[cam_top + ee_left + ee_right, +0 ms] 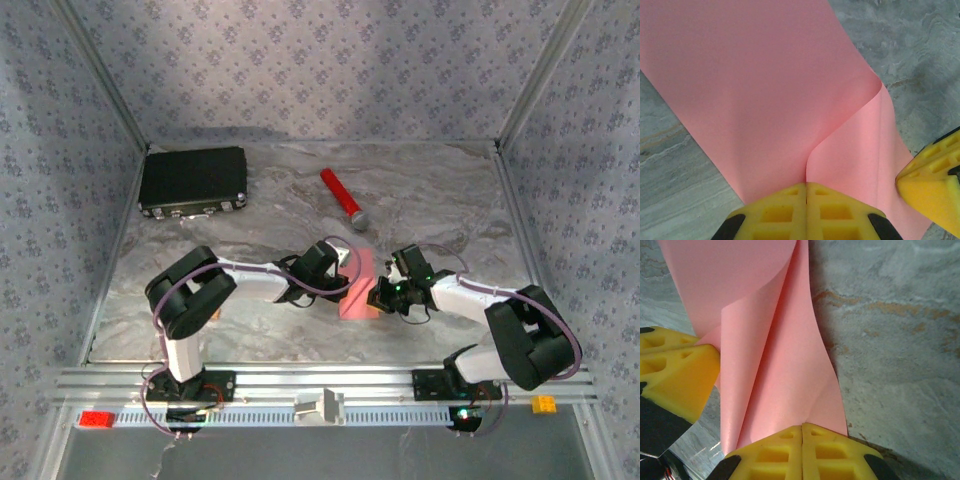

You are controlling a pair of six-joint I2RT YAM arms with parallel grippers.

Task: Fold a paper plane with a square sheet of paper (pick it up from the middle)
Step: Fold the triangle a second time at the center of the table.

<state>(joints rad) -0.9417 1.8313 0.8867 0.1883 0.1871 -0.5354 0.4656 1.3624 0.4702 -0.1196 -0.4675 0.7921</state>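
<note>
The square sheet of paper (358, 285) is pink-red and hangs bent in a loose curl between the two arms at mid-table. My left gripper (345, 272) is shut on one edge of it; in the left wrist view its yellow fingertips (806, 184) pinch the sheet (765, 90) where it buckles. My right gripper (381, 295) is shut on the opposite edge, pads together on the paper (782, 365) at the right gripper (802, 426). Each wrist view catches the other gripper's yellow finger (930, 185) (675, 375) close by. The paper plane is out of view.
A black rectangular case (193, 180) lies at the back left. A red cylinder with a grey tip (342, 198) lies behind the arms. Patterned walls close three sides. A metal rail (320, 385) runs along the near edge, with a small orange block (543, 403) at its right.
</note>
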